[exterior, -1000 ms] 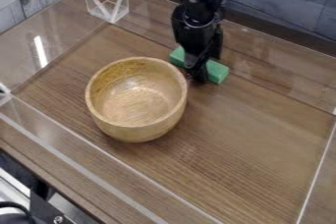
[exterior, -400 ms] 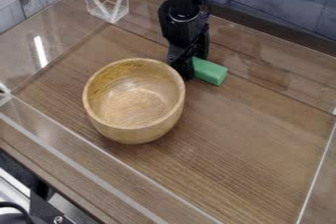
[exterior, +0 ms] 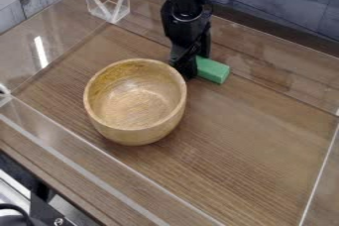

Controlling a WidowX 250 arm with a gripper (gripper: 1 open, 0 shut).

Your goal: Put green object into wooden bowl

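The kind of place is not showing clearly. A brown wooden tabletop is filling most of the view, a white wire stand is standing near its far edge, and black cables are running beside the table, in the corner.

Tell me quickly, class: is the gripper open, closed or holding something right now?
Gripper: at the green block; open or closed cannot be told.

The bowl sits on the table, toward the left — in front and to the left of the block, which lies on the tabletop outside it. Behind the bowl, at the table's far left, stands a small open frame — well apart from both.
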